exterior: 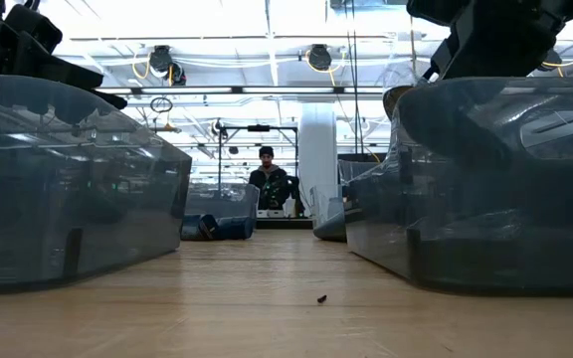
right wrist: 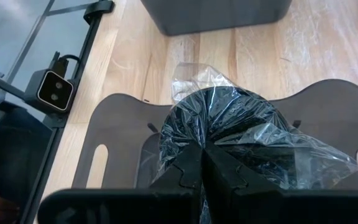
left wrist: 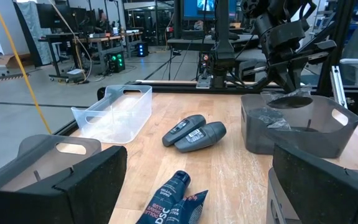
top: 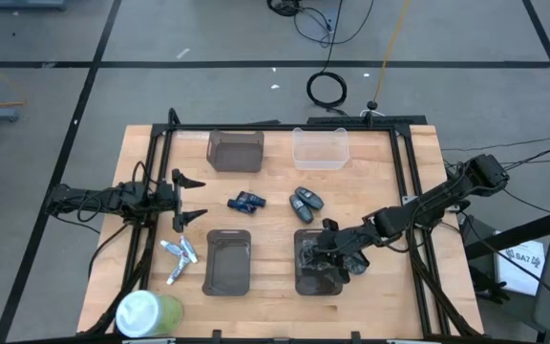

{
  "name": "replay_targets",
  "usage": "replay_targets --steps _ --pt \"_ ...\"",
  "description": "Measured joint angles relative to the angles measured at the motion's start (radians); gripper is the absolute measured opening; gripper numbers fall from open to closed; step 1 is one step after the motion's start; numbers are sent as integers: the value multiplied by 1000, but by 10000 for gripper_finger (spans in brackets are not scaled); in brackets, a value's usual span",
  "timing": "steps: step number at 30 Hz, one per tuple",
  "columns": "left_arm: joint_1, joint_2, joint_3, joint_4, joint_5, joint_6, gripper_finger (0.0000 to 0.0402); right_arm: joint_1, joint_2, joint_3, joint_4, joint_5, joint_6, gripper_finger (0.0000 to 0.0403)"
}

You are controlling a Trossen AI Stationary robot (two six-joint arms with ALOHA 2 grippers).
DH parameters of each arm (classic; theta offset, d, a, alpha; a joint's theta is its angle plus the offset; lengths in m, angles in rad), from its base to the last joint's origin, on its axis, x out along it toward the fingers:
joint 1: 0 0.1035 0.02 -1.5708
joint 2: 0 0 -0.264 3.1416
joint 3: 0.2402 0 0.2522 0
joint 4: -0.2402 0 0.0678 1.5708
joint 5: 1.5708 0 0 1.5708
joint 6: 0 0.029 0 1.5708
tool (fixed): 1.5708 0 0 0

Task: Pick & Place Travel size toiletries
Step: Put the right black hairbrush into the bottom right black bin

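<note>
While the right gripper [right wrist: 204,163] hangs over a dark tray [top: 319,272], its jaws pinched together on a crinkly plastic-wrapped packet [right wrist: 241,134], the left gripper [top: 195,197] waits with jaws spread wide and empty; the white squeeze tubes [top: 179,258] lie on the table near it, apart from its fingers.

We see a table [top: 275,205] of pale, matt wood with visible grain. The dark trays [top: 227,261] look like smoky translucent plastic, smooth and slightly glossy; the clear bin [top: 320,148] is glassy plastic. The right gripper [right wrist: 202,163] is matt black plastic, pinching a crinkled, shiny plastic bag [right wrist: 241,134]. The squeeze tubes [top: 179,258] look white and silvery, glossy.
</note>
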Motion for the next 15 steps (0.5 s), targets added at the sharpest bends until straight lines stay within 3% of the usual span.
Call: replay_targets --steps 15 --pt "0 0 0 0 0 0 395 0 0 0 -2 -1 11 0"
